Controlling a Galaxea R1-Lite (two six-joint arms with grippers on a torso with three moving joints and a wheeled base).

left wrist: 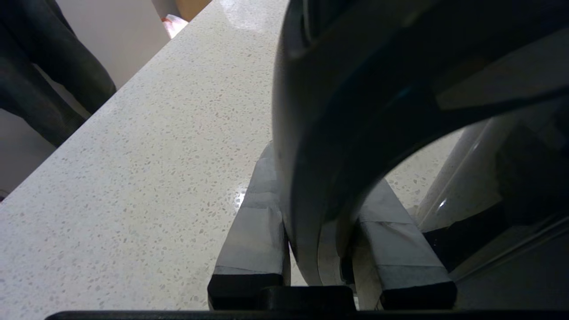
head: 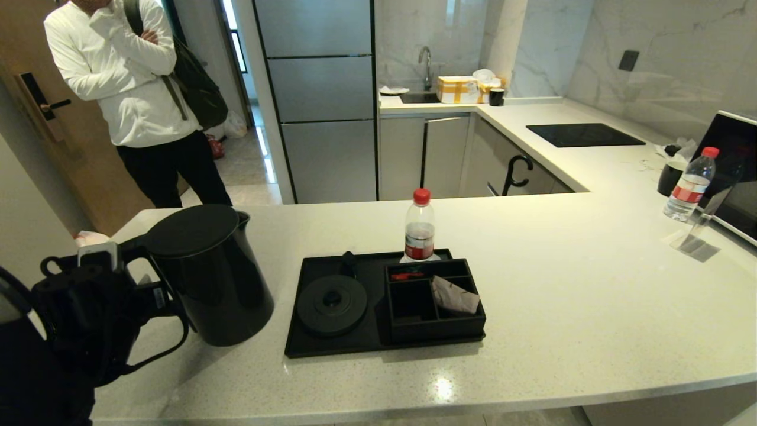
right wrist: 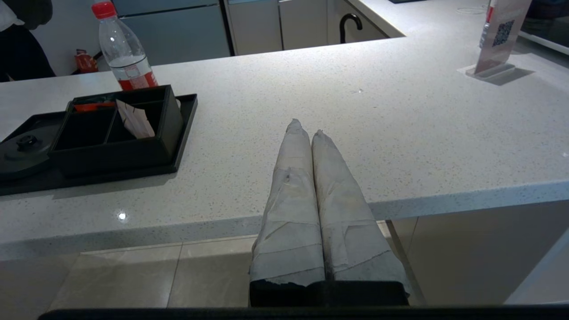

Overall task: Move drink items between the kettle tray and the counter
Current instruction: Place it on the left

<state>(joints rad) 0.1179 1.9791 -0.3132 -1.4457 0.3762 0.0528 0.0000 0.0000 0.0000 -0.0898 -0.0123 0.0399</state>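
No legible text on bottle label (head: 419, 241) or sign stand (right wrist: 497, 42).

Your table (head: 532, 331) carries the tray (head: 331, 349), a kettle (head: 213, 278) left of it, two bottles (head: 419, 228), a hob (head: 582, 135) and a sign stand (head: 695, 239).

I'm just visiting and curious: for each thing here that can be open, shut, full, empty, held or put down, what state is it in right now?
Kettle: lid shut, off its base, handle gripped.
Left gripper: shut on the kettle handle.
Right gripper: shut, empty, at the counter edge.
Kettle base: bare, on the tray.
Organiser box: open-topped, sachet leaning inside.
Bottle behind the tray: capped, upright.
Bottle at far right: capped, upright.
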